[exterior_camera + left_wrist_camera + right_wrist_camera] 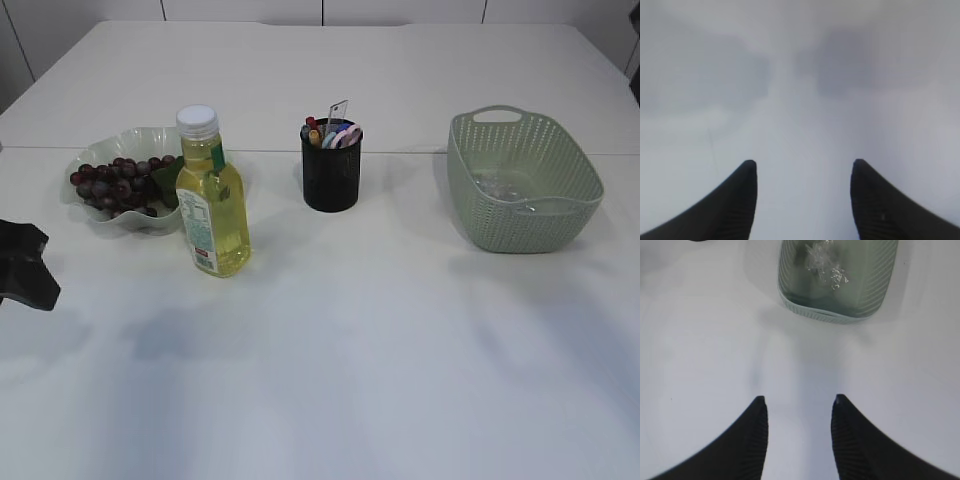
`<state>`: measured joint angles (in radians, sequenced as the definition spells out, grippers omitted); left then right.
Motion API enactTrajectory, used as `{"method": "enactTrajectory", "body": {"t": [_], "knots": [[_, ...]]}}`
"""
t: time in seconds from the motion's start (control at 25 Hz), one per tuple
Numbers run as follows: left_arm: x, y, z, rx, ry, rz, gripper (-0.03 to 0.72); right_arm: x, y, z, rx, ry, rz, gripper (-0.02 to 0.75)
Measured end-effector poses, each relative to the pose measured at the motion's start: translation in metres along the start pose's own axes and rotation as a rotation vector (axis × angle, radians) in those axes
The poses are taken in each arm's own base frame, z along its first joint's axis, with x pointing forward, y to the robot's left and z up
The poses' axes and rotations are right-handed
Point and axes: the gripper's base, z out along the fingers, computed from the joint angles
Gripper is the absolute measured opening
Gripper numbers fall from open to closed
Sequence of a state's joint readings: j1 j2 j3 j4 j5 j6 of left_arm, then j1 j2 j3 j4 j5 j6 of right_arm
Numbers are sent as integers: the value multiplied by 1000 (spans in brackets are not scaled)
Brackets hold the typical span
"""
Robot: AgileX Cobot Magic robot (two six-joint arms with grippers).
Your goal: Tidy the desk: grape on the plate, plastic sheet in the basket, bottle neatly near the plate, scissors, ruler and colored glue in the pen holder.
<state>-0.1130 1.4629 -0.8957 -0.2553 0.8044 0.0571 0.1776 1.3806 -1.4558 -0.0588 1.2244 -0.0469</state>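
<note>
A black mesh pen holder (331, 172) stands at the centre of a white table (350, 350), holding a clear ruler (338, 112) that rises above its rim among coloured handles and glue sticks (318, 133); the scissors cannot be told apart from the other items in it. Left of the pen holder, an upright bottle of yellow liquid with a white cap (211, 195) stands just in front of, and against the right edge of, a pale scalloped plate (108, 142) on which a bunch of dark red grapes (115, 183) lies. Well to the right of the pen holder sits a sage-green woven basket (524, 180) with a crumpled clear plastic sheet (826, 264) on its floor.

A dark part of the left arm shows at the exterior view's left edge, far from the pen holder. The left gripper (804, 172) hangs over bare table, its two black fingers spread wide with nothing between them. The right gripper (799, 407) is likewise parted and empty, poised over the table on the near side of the basket, off to the pen holder's right.
</note>
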Motion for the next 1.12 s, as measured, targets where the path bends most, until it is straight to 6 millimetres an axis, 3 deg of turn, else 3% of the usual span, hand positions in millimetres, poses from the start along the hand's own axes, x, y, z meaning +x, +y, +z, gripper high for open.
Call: {"method": "enactTrajectory", "body": {"t": [0.52, 0.76, 1.12], "knots": [[32, -10, -85, -1, -207, 54, 427, 83, -3, -65, 61, -234, 130, 342], [57, -12, -124, -3, -332, 73, 423, 123, -2, -79, 63, -296, 152, 342], [104, -13, -169, -18, -475, 122, 417, 192, 2, -94, 63, -398, 169, 342]]}}
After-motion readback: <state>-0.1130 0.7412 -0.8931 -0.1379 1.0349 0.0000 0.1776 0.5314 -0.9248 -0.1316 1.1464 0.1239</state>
